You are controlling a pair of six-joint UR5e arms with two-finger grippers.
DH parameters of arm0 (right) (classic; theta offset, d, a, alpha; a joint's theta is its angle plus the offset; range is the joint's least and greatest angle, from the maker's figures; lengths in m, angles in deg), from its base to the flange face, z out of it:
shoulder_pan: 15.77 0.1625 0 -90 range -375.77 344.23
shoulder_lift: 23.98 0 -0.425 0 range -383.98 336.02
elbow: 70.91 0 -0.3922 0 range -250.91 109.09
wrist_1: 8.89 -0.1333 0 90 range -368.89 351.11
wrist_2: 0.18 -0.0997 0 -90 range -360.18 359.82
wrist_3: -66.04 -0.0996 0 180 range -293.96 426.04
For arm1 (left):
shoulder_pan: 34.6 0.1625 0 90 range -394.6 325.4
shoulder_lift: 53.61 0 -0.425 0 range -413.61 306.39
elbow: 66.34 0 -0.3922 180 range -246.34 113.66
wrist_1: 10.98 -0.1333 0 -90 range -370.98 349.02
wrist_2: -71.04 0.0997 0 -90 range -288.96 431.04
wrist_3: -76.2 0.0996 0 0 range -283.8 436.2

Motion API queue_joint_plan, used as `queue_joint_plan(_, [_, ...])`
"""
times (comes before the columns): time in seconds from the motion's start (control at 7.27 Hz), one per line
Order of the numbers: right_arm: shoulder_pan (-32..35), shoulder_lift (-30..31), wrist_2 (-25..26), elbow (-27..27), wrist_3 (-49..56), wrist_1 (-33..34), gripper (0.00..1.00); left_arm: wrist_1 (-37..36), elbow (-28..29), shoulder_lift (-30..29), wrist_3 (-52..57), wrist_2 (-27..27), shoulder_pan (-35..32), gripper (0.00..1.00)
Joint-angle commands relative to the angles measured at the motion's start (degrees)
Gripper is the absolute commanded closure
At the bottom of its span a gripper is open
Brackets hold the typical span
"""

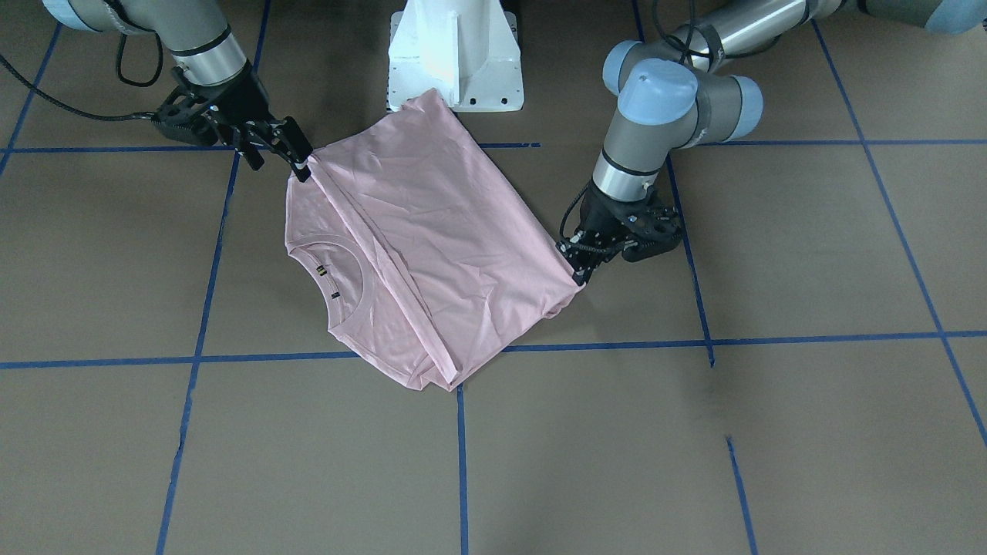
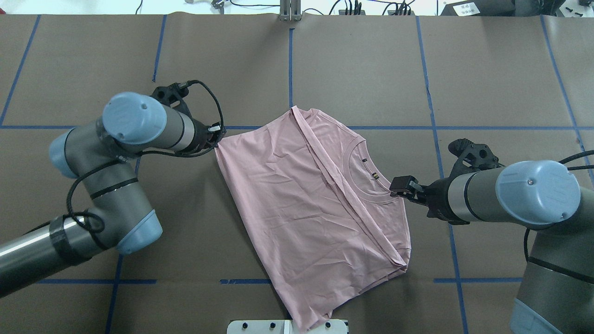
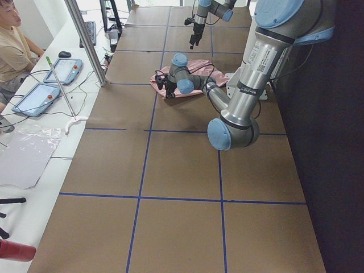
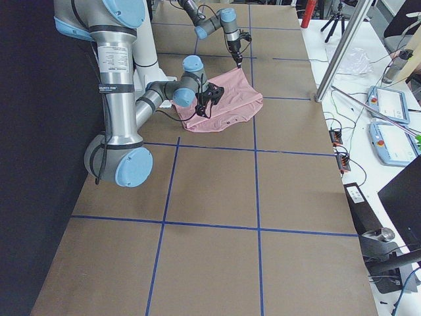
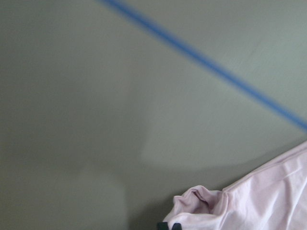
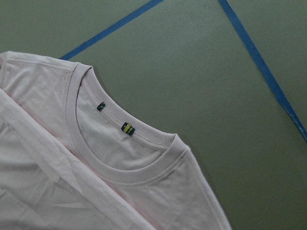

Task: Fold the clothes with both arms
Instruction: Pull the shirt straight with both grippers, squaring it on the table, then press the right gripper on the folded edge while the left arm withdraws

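the pale pink t-shirt [image 2: 306, 204] lies near the middle of the brown table [image 2: 352, 60], partly folded, plain side up, with one half laid over the other along a crease that runs diagonally. its long axis runs from the corner by the white pedestal base [image 1: 456, 54] out toward the far side of the table, slanted relative to the blue tape grid [image 2: 290, 60]. the ribbed crew neck [image 2: 366, 178] opens toward the robot's right side, with two small tags showing inside the collar. the left gripper [image 2: 214, 133] sits at the shirt's left corner, its jaws closed on a bunched bit of fabric, as the left wrist view shows. the right gripper [image 2: 404, 186] is at the shoulder edge just beside the collar; its jaws are wide open, not gripping the cloth.
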Motion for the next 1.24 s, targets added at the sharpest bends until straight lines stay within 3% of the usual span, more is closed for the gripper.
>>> queue_joint_plan(0.0, [-0.07,-0.17,0.24,0.18,-0.27,-0.12,0.0,9.96,18.93,-11.24,4.63,0.09,-6.86,1.0])
queue_joint_plan(0.14, [-0.07,-0.69,0.33,0.18,-0.62,-0.3,0.0,17.26,28.76,-15.28,4.8,0.09,-8.37,1.0])
queue_joint_plan(0.28, [-0.41,-2.35,1.11,0.62,-0.79,-0.21,0.0,21.77,33.47,-16.98,4.98,0.26,-8.91,1.0])
queue_joint_plan(0.41, [-1.72,-5.32,2.86,3.06,-0.88,-0.04,0.0,23.46,33.61,-17.0,5.07,0.79,-9.08,0.69])
queue_joint_plan(0.55, [-4.09,-8.57,4.36,5.43,-1.75,0.14,0.0,23.66,32.65,-16.56,4.55,0.79,-9.09,0.54])
queue_joint_plan(0.83, [-11.98,-12.01,10.66,8.77,-11.9,0.57,0.0,22.52,17.26,-6.51,4.45,0.27,-9.17,0.54])
queue_joint_plan(1.1, [-14.91,-20.0,12.63,12.83,-15.11,9.85,0.2,21.29,14.98,-4.69,4.45,-0.7,-9.18,0.54])
